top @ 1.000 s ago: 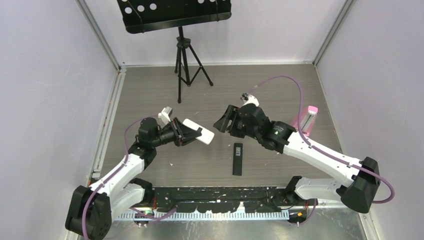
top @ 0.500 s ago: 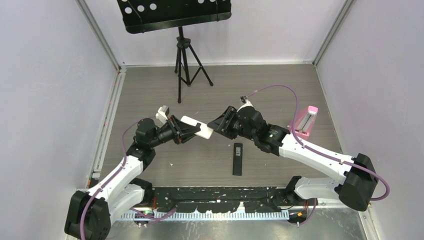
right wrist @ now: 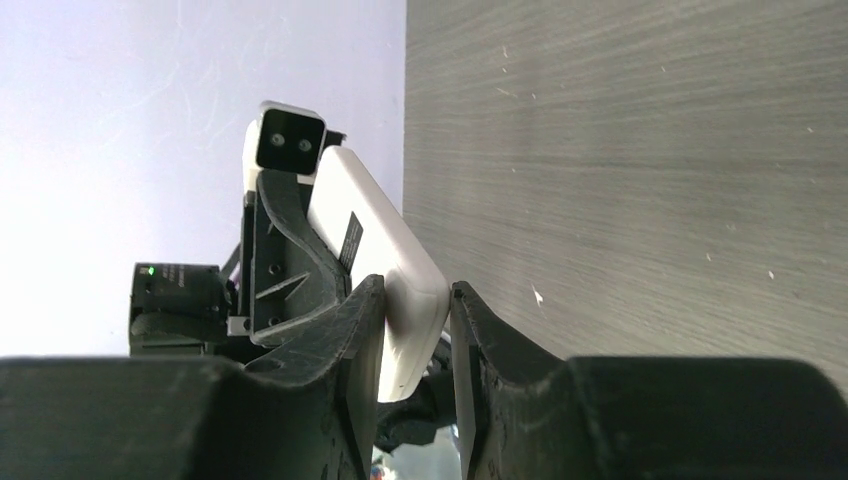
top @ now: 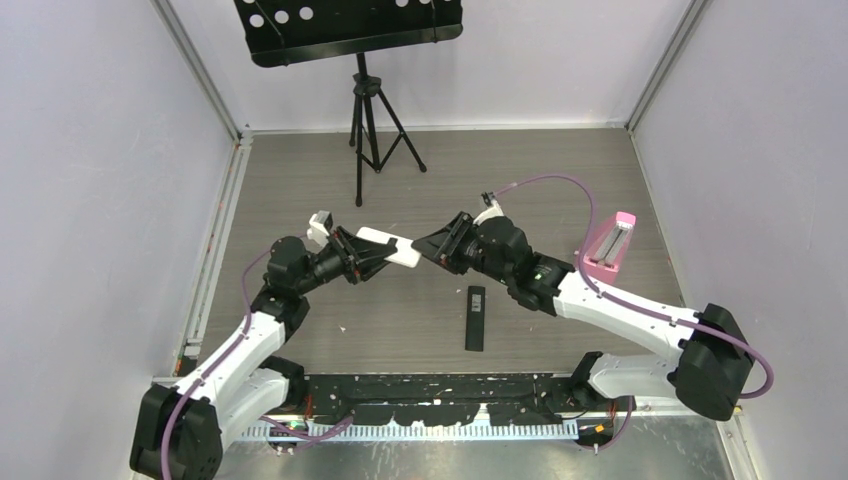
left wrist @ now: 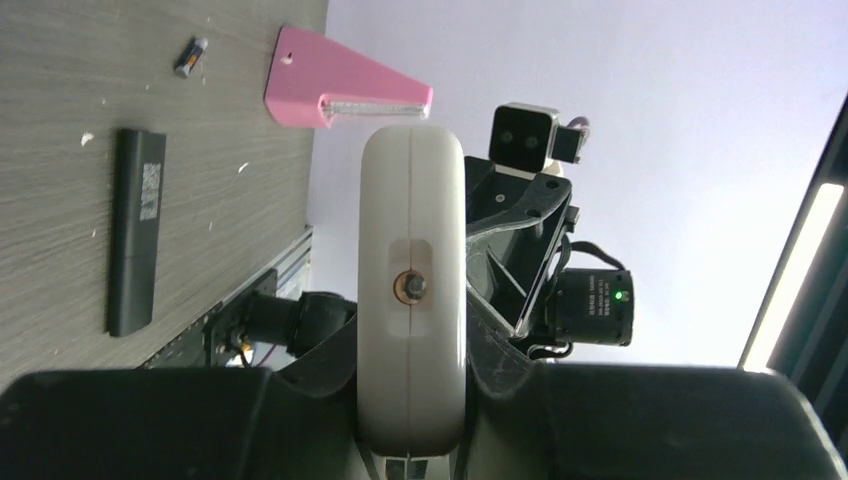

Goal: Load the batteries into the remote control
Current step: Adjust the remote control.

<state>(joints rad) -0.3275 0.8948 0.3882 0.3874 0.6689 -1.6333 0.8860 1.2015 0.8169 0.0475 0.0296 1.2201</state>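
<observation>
Above the middle of the tabletop (top: 560, 180), the left claw (top: 365, 255) is clamped around the middle of a white remote (top: 390, 246) and holds it clear of the wood, its long axis pointing across toward the right arm. The right claw (top: 428, 250) meets it from the other side, with the remote's near end sitting between its two dark fingers (right wrist: 360, 340). In the right wrist view one finger lies against the remote's edge while the other stands right at the opposite edge. The opening is narrow, barely wider than the remote, and whether it is already pressing on the casing I cannot tell. From the left wrist view the remote shows a narrow face with a seam down its middle and a small round brass-coloured part in a shallow recess. A black remote (top: 475, 317) lies flat on the tabletop nearer the arm bases, just below the right claw and apart from both claws. A pink holder (top: 610, 245) stands near the right edge of the tabletop. One battery (left wrist: 190, 57), a small dark cylinder with a pale end, lies loose on the wood beside the pink holder's end in the left wrist view. A black music stand (top: 365, 110) on a tripod stands at the far side.
</observation>
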